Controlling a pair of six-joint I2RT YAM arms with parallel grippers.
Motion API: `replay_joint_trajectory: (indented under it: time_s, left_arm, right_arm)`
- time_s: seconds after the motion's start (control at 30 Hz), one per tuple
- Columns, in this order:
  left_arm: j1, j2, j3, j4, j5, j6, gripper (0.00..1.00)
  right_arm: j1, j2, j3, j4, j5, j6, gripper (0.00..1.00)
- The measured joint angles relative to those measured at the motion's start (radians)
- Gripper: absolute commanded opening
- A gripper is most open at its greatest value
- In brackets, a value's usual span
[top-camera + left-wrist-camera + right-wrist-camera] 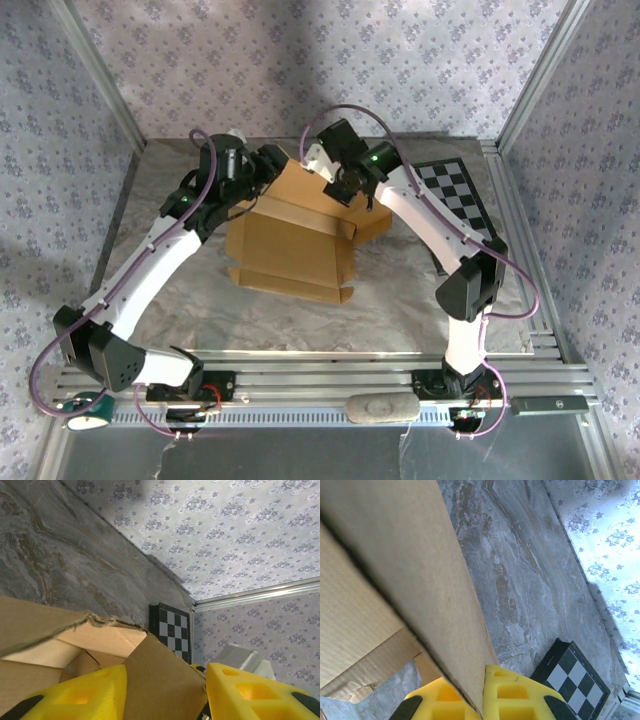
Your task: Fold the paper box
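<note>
The paper box [290, 240] is tan cardboard, partly folded, lying mid-table with its flaps raised. My left gripper [268, 168] is at its back left corner. In the left wrist view that gripper [166, 670] is open, its yellow fingers [85, 695] set well apart, and a cardboard flap [160, 690] stands between them against the left finger. My right gripper [345, 188] is at the box's back right. In the right wrist view it [477, 700] is shut on the edge of a cardboard wall [420, 570], pinched between both yellow pads.
A black-and-white checkerboard [455, 195] lies on the table right of the box, close behind my right arm; it also appears as the checkerboard [172, 630] and the checkerboard [575, 680]. The marbled grey table [400, 290] is fenced by patterned walls and metal rails.
</note>
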State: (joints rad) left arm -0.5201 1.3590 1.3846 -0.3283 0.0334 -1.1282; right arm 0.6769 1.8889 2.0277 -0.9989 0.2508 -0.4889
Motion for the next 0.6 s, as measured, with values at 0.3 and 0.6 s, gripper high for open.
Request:
replay_joint_trajectory:
  time_s: [0.3,0.6]
  left_arm:
    - [0.008,0.008,-0.009,0.042,0.004,-0.071,0.52]
    - [0.018,0.023,-0.011,0.048,0.011,-0.124,0.12]
  right_arm:
    - [0.052,-0.008,-0.037,0.055,0.042,0.011,0.0]
    - [0.103,-0.074,-0.204,0.235,0.203,0.018,0.0]
